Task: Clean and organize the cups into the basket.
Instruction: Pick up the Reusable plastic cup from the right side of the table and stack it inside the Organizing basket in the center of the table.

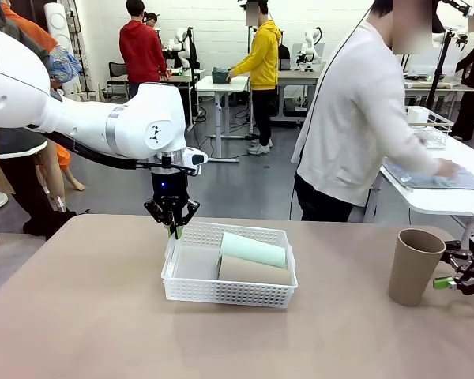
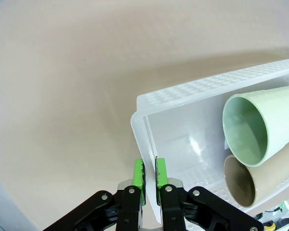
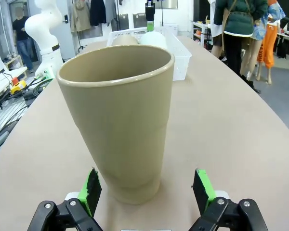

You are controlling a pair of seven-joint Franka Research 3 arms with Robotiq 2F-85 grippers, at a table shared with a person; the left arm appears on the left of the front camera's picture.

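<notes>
While the basket (image 1: 229,294) holds two cups (image 1: 253,251), another cup (image 1: 413,265) stands apart.

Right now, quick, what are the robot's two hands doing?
Left gripper: closed on the basket wall.
Right gripper: open, either side of the tan cup.

Basket (image 1: 221,294) left half free, two cups (image 1: 253,250) filling right half, open table (image 1: 79,316) around

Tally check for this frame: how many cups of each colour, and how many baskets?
White lattice-mesh plastic basket: 1
Tan-beige matte tumbler cups: 2 (one lying in the basket, one upright outside it)
Pale mint green matte tumbler cup: 1 (lying in the basket)
Total: 4
</notes>
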